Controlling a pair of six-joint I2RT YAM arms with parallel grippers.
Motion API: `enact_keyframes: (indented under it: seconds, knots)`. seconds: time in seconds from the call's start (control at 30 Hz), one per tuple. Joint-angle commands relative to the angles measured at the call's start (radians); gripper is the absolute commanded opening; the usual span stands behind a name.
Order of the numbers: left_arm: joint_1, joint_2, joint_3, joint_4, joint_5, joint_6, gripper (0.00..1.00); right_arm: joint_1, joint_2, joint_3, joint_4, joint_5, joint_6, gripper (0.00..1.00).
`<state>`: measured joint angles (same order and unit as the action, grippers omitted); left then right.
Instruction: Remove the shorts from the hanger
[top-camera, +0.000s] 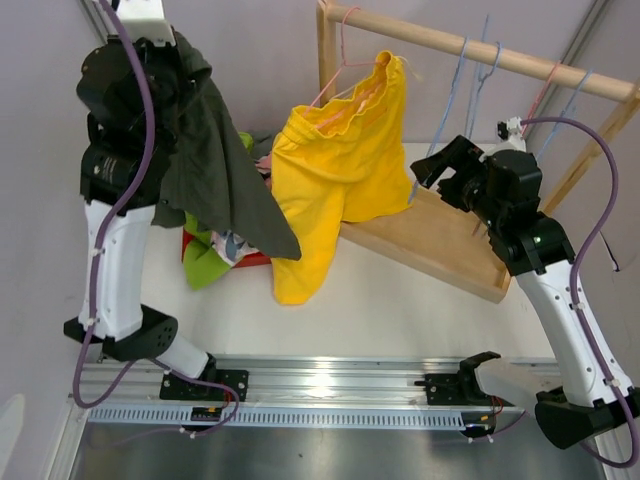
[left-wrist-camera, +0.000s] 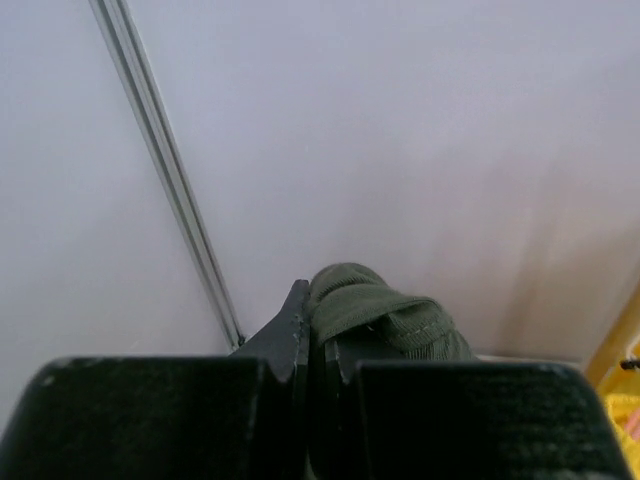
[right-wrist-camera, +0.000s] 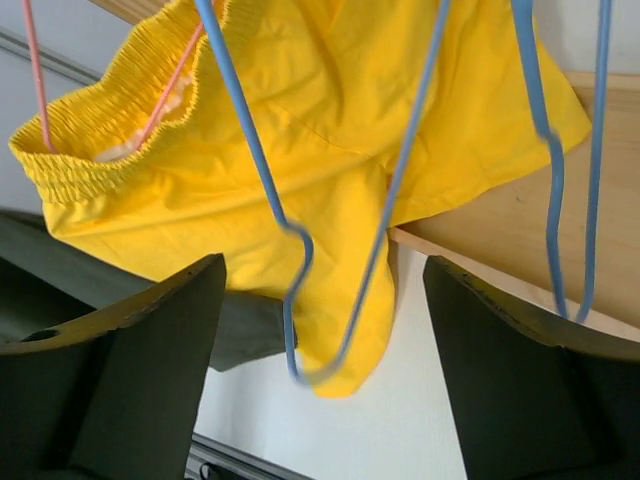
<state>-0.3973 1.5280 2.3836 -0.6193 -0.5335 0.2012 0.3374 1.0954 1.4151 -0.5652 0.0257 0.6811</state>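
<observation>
One pair was off the rack and one hung waiting: the left gripper, pressed together on a fold of the dark olive shorts, held them high, the cloth trailing down below its fingers. Lower down beneath it, the lime green shorts and a floral-print pair lay heaped on the table. The right gripper, its fingers spread wide and holding nothing, faced the yellow shorts, which hung straight ahead of it by the waistband on a pink hanger from the wooden rail. A bare blue hanger dangled just ahead of those open fingers, in front of the cloth. The step in hand appeared to be the olive pair's drop onto the heap, with the right arm lined up on the yellow pair. The next move would likely call for the right gripper to pass the blue wire without snagging it, close on a leg or hem, and draw the waistband off the pink hanger.
</observation>
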Motion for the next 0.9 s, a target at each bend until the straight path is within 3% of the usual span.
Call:
enact_keyframes:
  seconds: [0.0, 0.13, 0.3, 0.33, 0.4, 0.43, 0.6, 0.7, 0.87]
  knots:
    - [0.092, 0.069, 0.026, 0.118, 0.176, -0.091, 0.00, -0.012, -0.072, -0.008, 0.004, -0.015, -0.008, 0.90]
    - [0.144, 0.182, 0.002, 0.158, 0.242, -0.141, 0.02, -0.014, -0.107, 0.005, 0.011, -0.053, -0.026, 0.93]
    - [0.152, 0.271, -0.152, 0.279, 0.289, -0.157, 0.23, -0.006, -0.123, 0.042, 0.071, -0.147, -0.025, 0.93]
    - [0.158, 0.285, -0.165, 0.282, 0.308, -0.164, 0.50, 0.002, -0.123, 0.054, 0.099, -0.179, -0.022, 0.93]
    - [0.161, 0.323, -0.161, 0.244, 0.308, -0.193, 0.89, 0.014, -0.118, 0.067, 0.131, -0.210, -0.028, 0.93]
    - [0.161, 0.328, -0.158, 0.224, 0.297, -0.225, 0.99, 0.023, -0.114, 0.076, 0.158, -0.222, -0.028, 0.93]
    - [0.161, 0.232, -0.225, 0.162, 0.265, -0.302, 0.99, 0.116, 0.015, 0.244, 0.169, -0.230, -0.072, 0.93]
    - [0.160, 0.069, -0.427, 0.191, 0.271, -0.321, 0.99, 0.193, 0.122, 0.375, 0.159, -0.184, -0.112, 0.93]
    - [0.158, -0.251, -0.717, 0.230, 0.334, -0.318, 0.99, 0.221, 0.293, 0.527, 0.194, -0.167, -0.109, 0.92]
